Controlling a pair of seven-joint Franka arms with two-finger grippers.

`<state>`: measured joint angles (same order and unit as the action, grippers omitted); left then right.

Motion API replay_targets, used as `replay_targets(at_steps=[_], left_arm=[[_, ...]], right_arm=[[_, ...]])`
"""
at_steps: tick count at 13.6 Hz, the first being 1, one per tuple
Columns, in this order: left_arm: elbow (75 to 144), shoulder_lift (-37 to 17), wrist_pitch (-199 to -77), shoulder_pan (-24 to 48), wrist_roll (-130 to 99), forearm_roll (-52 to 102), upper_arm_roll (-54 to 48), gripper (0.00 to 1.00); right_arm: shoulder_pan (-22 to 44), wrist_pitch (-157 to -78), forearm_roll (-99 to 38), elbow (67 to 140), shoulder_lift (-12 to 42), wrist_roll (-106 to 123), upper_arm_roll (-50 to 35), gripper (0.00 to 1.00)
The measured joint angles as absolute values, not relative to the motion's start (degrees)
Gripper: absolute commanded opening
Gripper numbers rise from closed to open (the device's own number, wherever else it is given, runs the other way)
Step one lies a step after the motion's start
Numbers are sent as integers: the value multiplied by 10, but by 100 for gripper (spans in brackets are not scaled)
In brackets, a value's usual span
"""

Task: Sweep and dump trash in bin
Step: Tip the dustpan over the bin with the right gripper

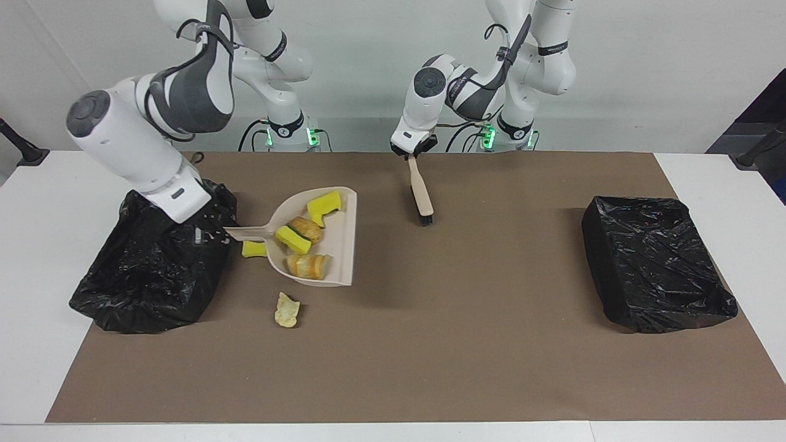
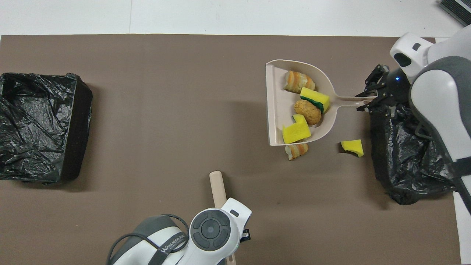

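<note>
**Loaded dustpan raised beside the bin, three pieces left on the mat**

The right hand grips the handle of the beige dustpan, holding it above the brown mat just beside the black-bagged bin at the right arm's end of the table. Four pieces of trash lie in the pan: a yellow sponge chunk, a green-backed sponge, a brown bread lump and a striped bread piece. A yellow sponge bit sits on the mat under the handle, with another striped bread piece nearby; a pale bread lump lies on the mat farther from the robots. The left hand is clenched on the brush, its bristles down on the mat. A second black-lined bin stands at the left arm's end.
</note>
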<state>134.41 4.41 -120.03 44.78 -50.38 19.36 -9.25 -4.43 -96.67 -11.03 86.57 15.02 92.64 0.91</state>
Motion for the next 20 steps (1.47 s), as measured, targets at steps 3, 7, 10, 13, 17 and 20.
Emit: replay_targets(at_steps=[3,7,10,13,17,20], left_arm=[[1347,44,-1202,448,-503,194,-93,0],[1348,44,-1202,448,-501,193,-93,0],[1348,45,-1202,456,-502,193,-94,0],[1356,48,-1210,472,-492,193,-94,0],[1379,57,-1243,490,-480,193,-94,0],[1384,61,-1250,493,-477,193,-94,53]], right_arm=[[-90,-955,-81,864,148,926,11,0],[-107,-940,5,843,125,926,11,0],[-144,-935,40,841,110,950,12,0],[-183,-949,98,841,110,981,12,0],[-184,-1018,215,852,110,984,10,0],[-182,-1031,292,854,109,984,6,0]])
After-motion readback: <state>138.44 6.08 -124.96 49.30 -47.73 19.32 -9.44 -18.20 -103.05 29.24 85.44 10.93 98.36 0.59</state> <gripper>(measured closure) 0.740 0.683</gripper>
